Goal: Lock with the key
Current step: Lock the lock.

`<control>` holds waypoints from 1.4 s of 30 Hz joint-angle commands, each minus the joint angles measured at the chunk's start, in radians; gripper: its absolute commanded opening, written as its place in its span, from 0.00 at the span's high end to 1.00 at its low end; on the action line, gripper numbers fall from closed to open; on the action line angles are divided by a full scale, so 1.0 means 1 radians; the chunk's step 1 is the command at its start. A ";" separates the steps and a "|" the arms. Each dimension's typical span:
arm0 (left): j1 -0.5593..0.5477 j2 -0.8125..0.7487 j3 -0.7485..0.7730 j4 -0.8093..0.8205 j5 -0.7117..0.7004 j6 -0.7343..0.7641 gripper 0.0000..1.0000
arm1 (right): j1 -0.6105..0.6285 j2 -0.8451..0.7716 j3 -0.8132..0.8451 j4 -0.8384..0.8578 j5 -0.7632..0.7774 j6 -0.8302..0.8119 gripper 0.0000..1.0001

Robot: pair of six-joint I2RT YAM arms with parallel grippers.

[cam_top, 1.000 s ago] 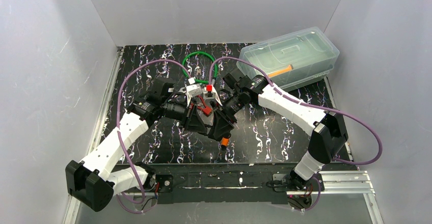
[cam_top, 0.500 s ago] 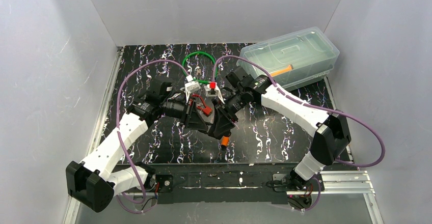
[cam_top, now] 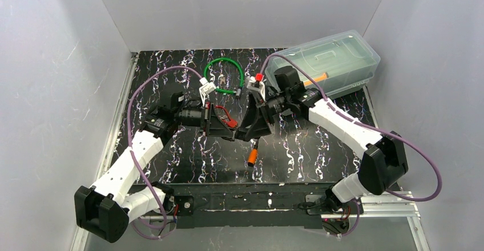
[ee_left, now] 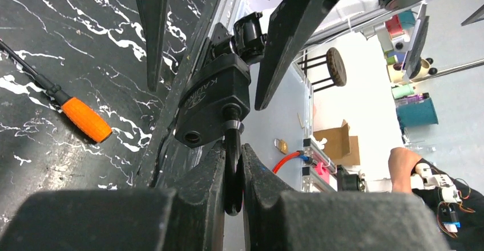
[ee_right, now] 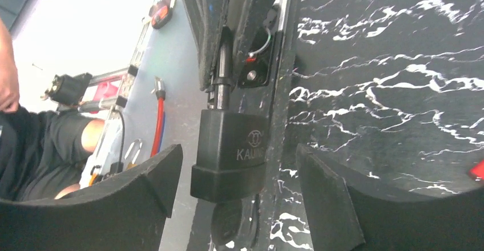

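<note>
Padlock [ee_left: 214,100]: held off the desk [cam_top: 171,80], mid-field between the two arms. The left pincer [ee_left: 233,155] is clenched on its shackle [ee_left: 232,174], with the body hanging free beyond the fingertips. The key [ee_left: 249,31] appears seated in the end of the body away from the shackle; its head is dark and small.

Right pincer [ee_right: 240,162]: released, jaws standing wide on either side of the lock body and touching neither body nor key.

Handling, judged: the lock is a dense, rigid block for its size, with smooth black casing. Gripped only by the thin round shackle, it will likely swing or twist once the key is turned. The key head is thin and easy to lose. Best hold is probably across its flat faces, square to the shaft, with the shackle grip kept firm as the counter-hold.

Change against one second back: the right pincer was closed down at the lock's key end and has now let go and spread. The right arm has moved toward the far side. The whole cluster has shifted away from the arm bases. The orange-handled screwdriver [cam_top: 251,157], then half covered, lies exposed. The left grip is unchanged.
</note>
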 commanded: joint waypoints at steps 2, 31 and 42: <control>0.039 -0.026 0.008 0.206 0.073 -0.181 1.00 | -0.013 -0.053 0.004 0.193 0.016 0.097 0.15; 0.137 -0.033 -0.056 0.567 -0.019 -0.610 1.00 | -0.011 -0.018 -0.219 1.344 0.067 0.953 0.35; 0.154 -0.063 -0.075 0.592 -0.095 -0.645 1.00 | -0.011 -0.022 -0.245 1.433 0.154 1.047 0.48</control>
